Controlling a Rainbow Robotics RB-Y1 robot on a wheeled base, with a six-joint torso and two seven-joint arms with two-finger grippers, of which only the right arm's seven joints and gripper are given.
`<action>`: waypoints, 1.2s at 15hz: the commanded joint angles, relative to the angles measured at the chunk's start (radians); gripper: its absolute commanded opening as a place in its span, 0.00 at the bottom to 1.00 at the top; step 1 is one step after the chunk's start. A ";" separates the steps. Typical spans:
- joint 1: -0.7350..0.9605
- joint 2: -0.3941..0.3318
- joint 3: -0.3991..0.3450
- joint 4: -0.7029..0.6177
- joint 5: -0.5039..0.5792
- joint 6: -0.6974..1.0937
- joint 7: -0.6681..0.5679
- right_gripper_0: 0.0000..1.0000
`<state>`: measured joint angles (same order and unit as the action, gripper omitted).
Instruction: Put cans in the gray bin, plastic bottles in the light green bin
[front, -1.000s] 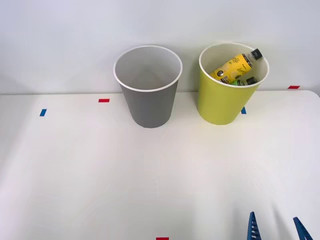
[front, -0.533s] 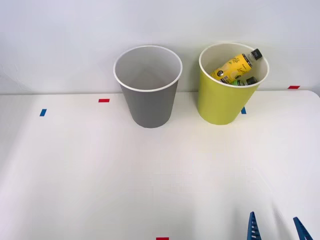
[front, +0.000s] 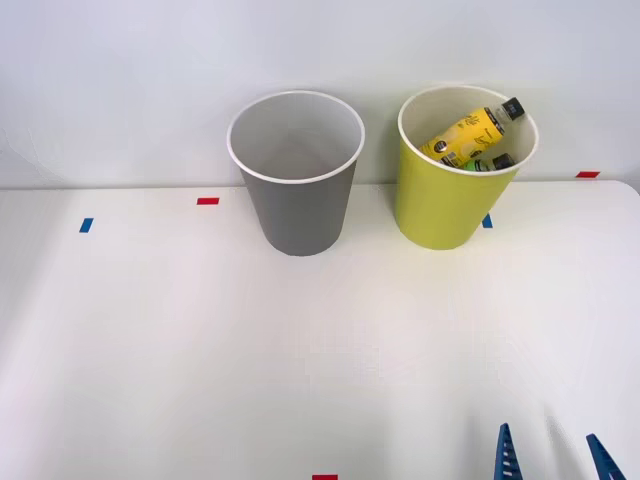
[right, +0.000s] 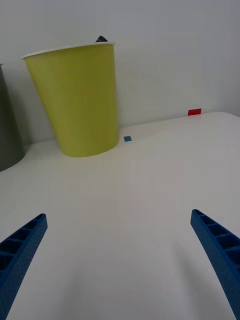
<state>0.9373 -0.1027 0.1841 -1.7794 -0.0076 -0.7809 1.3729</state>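
Note:
The gray bin (front: 297, 190) stands at the back of the table, left of the light green bin (front: 445, 195). A bottle with a yellow label (front: 468, 136) leans inside the light green bin, its black cap over the rim. A green bottle (front: 492, 162) with a dark cap peeks out beside it. No cans are in sight. My right gripper (front: 552, 458) hangs open at the table's front right, well short of both bins, with nothing between its blue fingers. In the right wrist view the light green bin (right: 80, 97) stands ahead, with the gray bin's edge (right: 7, 132) beside it.
Small red tape marks (front: 208, 201) and blue tape marks (front: 86, 225) dot the white table (front: 200, 350). A white wall rises right behind the bins. The table's right edge lies near the light green bin.

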 joint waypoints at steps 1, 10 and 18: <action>0.000 0.000 0.000 0.000 0.000 0.000 0.000 1.00; 0.000 0.000 0.000 0.000 0.000 0.000 0.000 1.00; 0.000 0.000 0.000 0.000 0.000 0.000 0.000 1.00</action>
<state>0.9373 -0.1028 0.1841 -1.7794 -0.0076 -0.7809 1.3729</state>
